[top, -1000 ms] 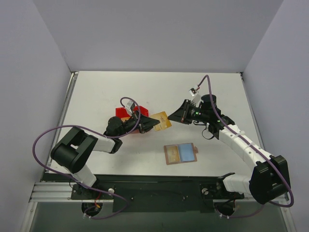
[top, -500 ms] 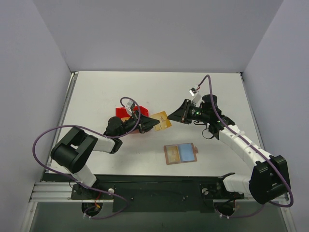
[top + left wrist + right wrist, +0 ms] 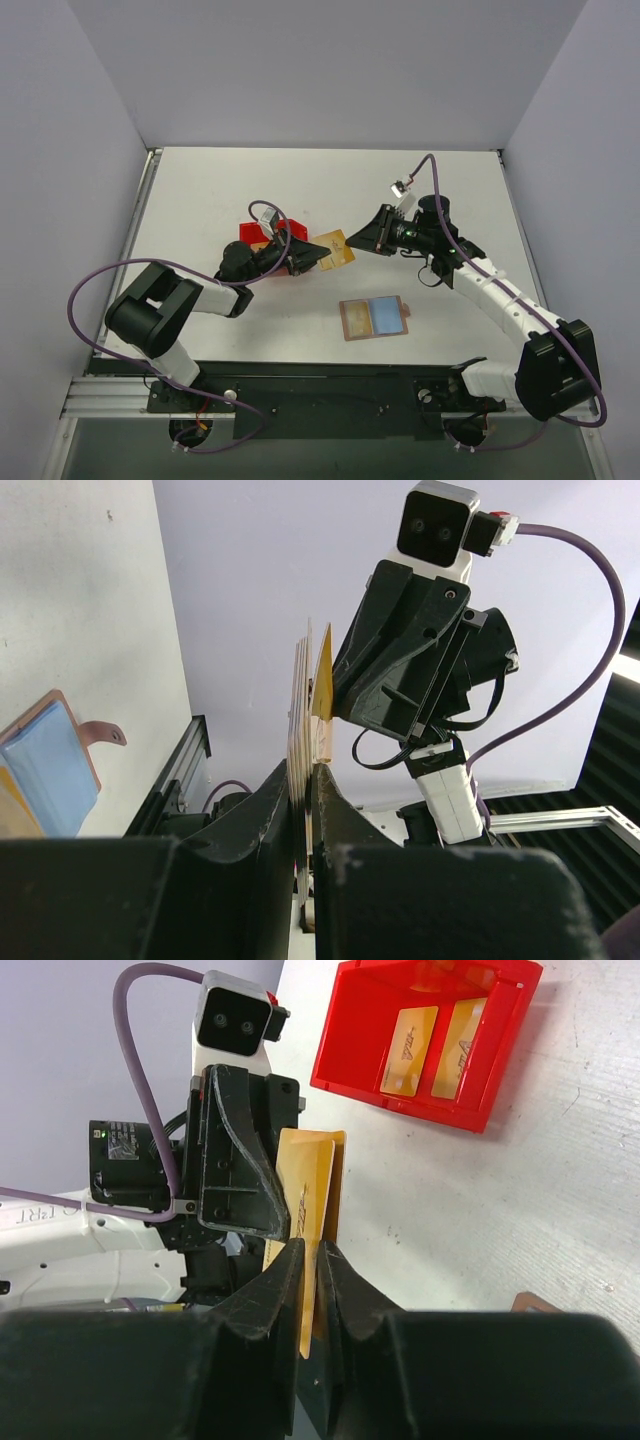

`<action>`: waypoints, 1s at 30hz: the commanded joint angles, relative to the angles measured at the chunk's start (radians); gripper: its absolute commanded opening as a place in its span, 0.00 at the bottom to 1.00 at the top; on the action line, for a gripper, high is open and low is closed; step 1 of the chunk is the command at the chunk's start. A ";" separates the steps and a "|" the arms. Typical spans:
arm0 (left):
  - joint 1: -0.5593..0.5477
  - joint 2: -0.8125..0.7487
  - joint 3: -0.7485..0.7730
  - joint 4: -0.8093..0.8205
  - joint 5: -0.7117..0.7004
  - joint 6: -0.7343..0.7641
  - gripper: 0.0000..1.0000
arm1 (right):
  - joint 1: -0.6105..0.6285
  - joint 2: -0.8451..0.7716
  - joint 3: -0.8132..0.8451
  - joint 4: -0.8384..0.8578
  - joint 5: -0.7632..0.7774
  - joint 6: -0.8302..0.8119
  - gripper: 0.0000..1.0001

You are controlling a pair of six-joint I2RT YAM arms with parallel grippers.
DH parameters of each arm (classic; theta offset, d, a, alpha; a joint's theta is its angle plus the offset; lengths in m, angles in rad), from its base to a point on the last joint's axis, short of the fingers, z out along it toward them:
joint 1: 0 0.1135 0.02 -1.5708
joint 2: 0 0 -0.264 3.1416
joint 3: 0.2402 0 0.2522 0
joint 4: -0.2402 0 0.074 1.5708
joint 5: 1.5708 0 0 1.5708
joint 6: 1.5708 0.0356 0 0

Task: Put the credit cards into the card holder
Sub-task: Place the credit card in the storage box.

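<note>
top: overhead, far, whole table (image 3: pixel 220 190) | wrists: close, facing each other, sharing the credit cards (image 3: pixel 300 710)

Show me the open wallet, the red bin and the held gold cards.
open wallet (image 3: pixel 384 316): top view, blue inner panel.
red bin (image 3: pixel 345 1020): right wrist view, left wall.
gold cards (image 3: pixel 337 250): top view, top card's face.

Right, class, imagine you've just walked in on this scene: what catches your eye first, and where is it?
The two arms meet mid-table, the left gripper clamped on a fan of gold cards and the right gripper straddling one of them. Behind the left gripper sits a red bin with two more cards inside. Nearer the bases the card holder lies open, blue and tan showing.
</note>
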 commanded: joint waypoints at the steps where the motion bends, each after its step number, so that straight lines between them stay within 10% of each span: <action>1: -0.009 0.011 0.045 0.240 0.014 0.003 0.15 | 0.036 0.014 0.034 0.066 -0.087 0.004 0.08; 30: -0.009 0.035 0.054 0.249 0.025 0.006 0.15 | 0.074 0.034 0.048 0.090 -0.130 0.010 0.12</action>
